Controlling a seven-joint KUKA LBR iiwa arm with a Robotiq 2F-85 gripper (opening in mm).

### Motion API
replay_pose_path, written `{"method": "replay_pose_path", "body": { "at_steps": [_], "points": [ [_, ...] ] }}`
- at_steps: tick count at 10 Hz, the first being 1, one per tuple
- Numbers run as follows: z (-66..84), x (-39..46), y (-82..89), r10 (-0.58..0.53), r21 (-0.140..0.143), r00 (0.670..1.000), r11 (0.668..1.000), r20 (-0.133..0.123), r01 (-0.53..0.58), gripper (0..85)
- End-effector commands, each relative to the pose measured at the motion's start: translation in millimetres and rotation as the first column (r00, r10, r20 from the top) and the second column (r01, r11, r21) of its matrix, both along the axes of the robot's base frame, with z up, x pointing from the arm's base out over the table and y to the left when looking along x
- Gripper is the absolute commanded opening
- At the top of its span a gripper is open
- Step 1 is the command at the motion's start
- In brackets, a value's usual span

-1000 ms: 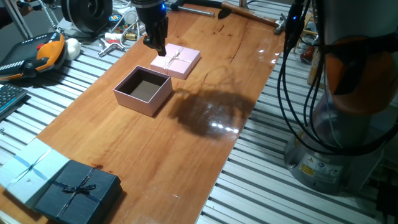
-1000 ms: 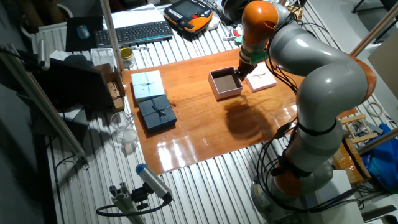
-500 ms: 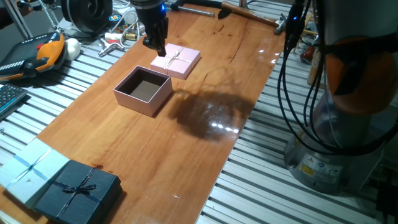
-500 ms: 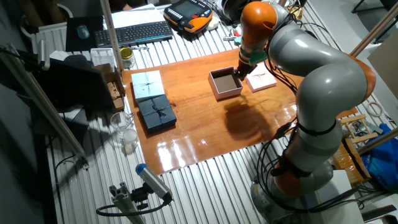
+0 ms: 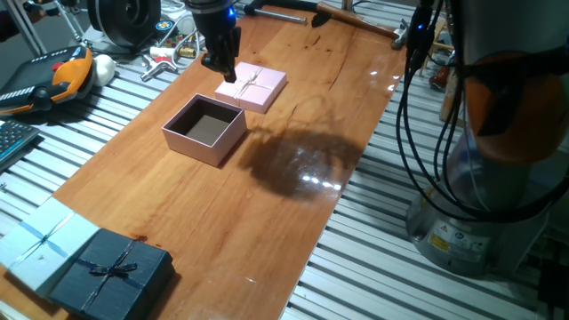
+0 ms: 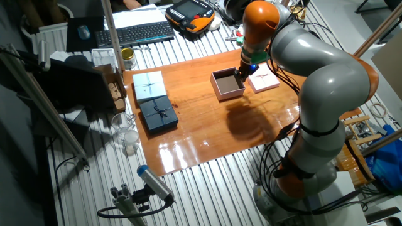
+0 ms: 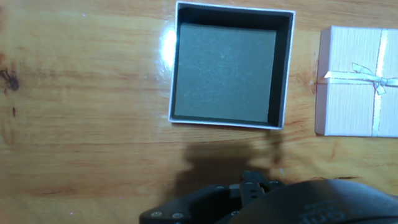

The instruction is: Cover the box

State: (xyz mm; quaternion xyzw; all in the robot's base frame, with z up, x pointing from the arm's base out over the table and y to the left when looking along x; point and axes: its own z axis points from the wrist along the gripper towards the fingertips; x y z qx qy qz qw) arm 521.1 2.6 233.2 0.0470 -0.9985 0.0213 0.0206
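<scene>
— Wooden tabletop [image 5: 267, 213] on a slatted metal bench; where does your pink box [image 5: 204, 129] sit?

— Near the far end, open, its dark inside facing up; its ribboned pink lid [image 5: 252, 86] lies flat just beside it, apart from it.

— And your gripper [image 5: 220, 64]?

— It hangs above the lid's near edge, close to the box; the fingers are closed; nothing is seen in them.

— Anything else?

— A dark navy bow box [image 5: 111, 271] and a light blue ribboned box [image 5: 40, 240] sit at the opposite end.
</scene>
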Motion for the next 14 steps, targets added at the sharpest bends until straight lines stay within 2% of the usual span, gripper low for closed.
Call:
{"method": "replay_pose_path", "body": {
  "at_steps": [1, 4, 5, 7, 8, 9, 11, 14],
  "points": [
    [-0.2, 0.2, 0.2, 0.005, 0.0, 1.0, 1.0, 0.004, -0.005, 0.0],
    [-1.9, 2.5, 0.6, 0.006, 0.009, 1.0, 1.0, 0.015, -0.006, 0.0],
    [-2.3, 3.1, -0.6, -0.003, -0.005, 1.0, 1.0, 0.015, 0.003, 0.0],
    [-1.0, 3.6, -10.1, -0.014, 0.004, 1.0, 1.0, 0.017, 0.014, 0.0],
    [-1.0, 3.6, -10.1, -0.021, -0.016, 0.999, 1.0, 0.024, 0.021, 0.0],
    [-1.0, 3.6, -10.1, -0.027, -0.02, 0.999, 0.999, 0.025, 0.028, 0.0],
    [-1.0, 3.6, -10.1, -0.039, -0.006, 0.999, 0.999, 0.005, 0.039, 0.0],
    [-1.0, 3.6, -10.1, -0.057, -0.014, 0.998, 0.998, 0.008, 0.057, 0.0]
  ]
}}
